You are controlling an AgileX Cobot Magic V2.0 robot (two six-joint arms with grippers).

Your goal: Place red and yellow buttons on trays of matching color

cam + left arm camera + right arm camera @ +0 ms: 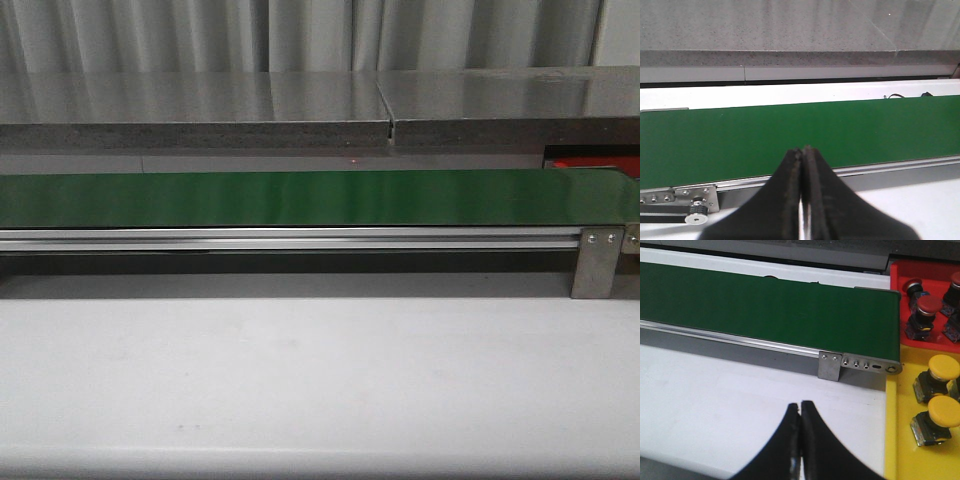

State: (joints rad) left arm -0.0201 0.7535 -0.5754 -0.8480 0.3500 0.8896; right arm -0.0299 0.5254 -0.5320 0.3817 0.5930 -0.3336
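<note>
Beside the green belt (pixel 765 305), buttons sit in red tray (pixel 900 335) and yellow tray (pixel 897 430).

We see the green belt (pixel 300 198) bare along its whole length, and the white worktop (pixel 320 380) before it open too. Past the belt's right end, the red tray (pixel 900 295) and yellow tray (pixel 900 405) are crowded with red buttons (pixel 929 306) and yellow buttons (pixel 944 411).

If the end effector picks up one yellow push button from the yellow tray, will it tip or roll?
The yellow mushroom-cap push button probably is top-heavy: its wide cap overhangs a narrower dark body. It stands upright in the yellow plastic tray, but if tipped it might roll on the round cap. The cap looks smooth, perhaps slippery.
</note>
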